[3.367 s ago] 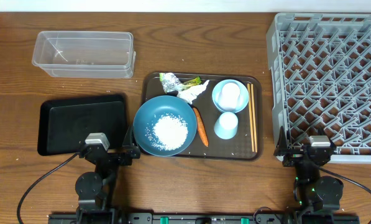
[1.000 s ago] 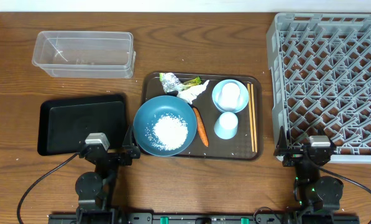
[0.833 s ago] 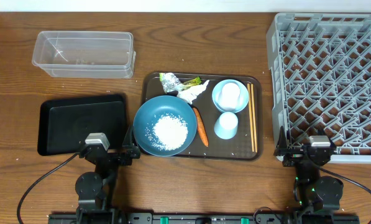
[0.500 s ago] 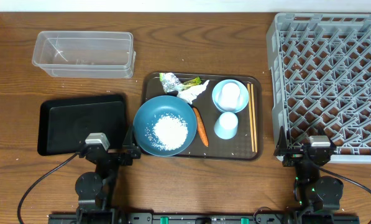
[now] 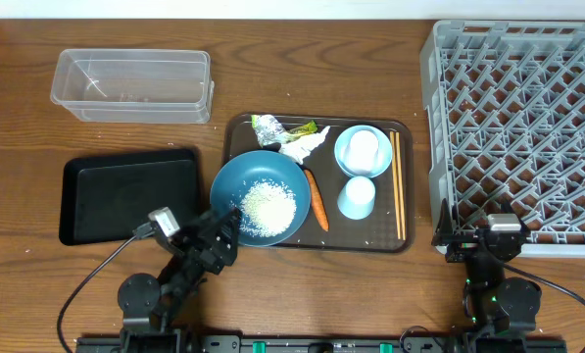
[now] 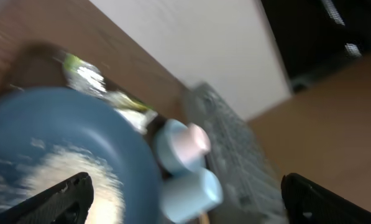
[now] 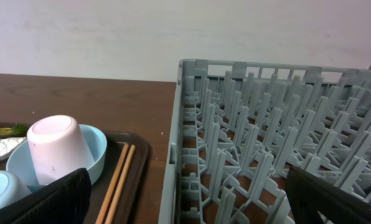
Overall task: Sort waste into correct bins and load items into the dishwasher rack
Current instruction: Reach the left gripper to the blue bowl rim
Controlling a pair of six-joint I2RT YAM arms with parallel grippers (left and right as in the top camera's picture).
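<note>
Left gripper is hovering wide open, empty, at the dark-blue bowl, which is beside the carrot. Right gripper is sitting open and empty beside the dishwasher rack.

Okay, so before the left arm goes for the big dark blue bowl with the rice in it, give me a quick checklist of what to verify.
1. Left gripper open, at the near-left rim of the large dark-blue round bowl: ok.
2. Bowl upright on the brown serving tray, loose white rice inside: ok.
3. Small orange carrot apart from the bowl's rim: cannot tell.
4. Shallow black rectangular tray and clear plastic tub in view to the left: ok.
5. Left wrist view sharp: not ok, blurred.
6. Right gripper open, beside the grey plastic rack: ok.
</note>
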